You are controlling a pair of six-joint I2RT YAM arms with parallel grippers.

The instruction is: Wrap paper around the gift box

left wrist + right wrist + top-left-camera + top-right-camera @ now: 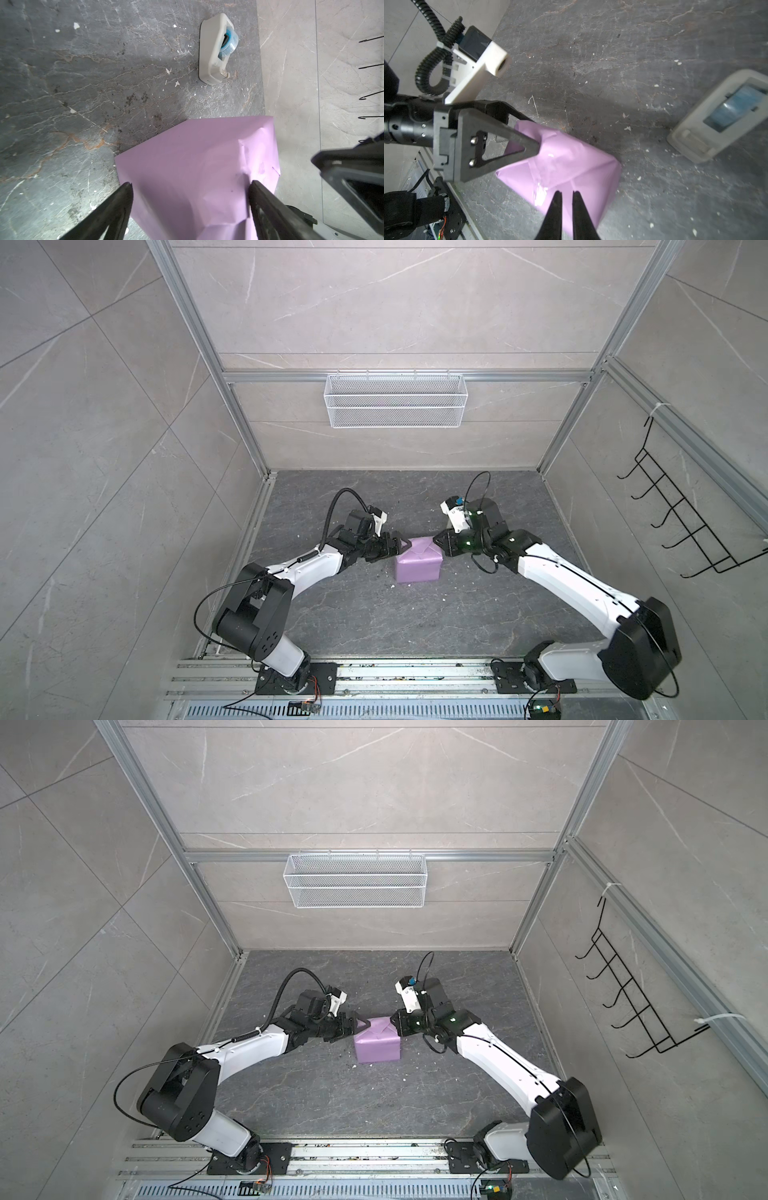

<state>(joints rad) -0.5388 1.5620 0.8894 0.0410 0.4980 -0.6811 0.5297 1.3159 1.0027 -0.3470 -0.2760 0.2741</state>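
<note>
With the paper (pixel 417 566) folded fully over the gift box at the middle of the desk (pixel 374 614), the left tool (pixel 189 184) straddles 1 end, spread wide, likely steadying it, while the right tool (pixel 567 193), jaws barely parted and empty, hovers at the opposite, glossy fold.

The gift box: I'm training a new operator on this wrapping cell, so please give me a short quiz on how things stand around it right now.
1. True or false: bare cardboard shows on the gift box.
2. What else lies on the table near the box? A) scissors B) tape dispenser C) stapler
3. Fill in: the jaws of the ___ gripper stand wider apart than the other's.

Key
1. False: lilac paper covers every face in view.
2. B.
3. Left: the left gripper is spread wide around the box, and the right gripper shows only a narrow slit.
</note>
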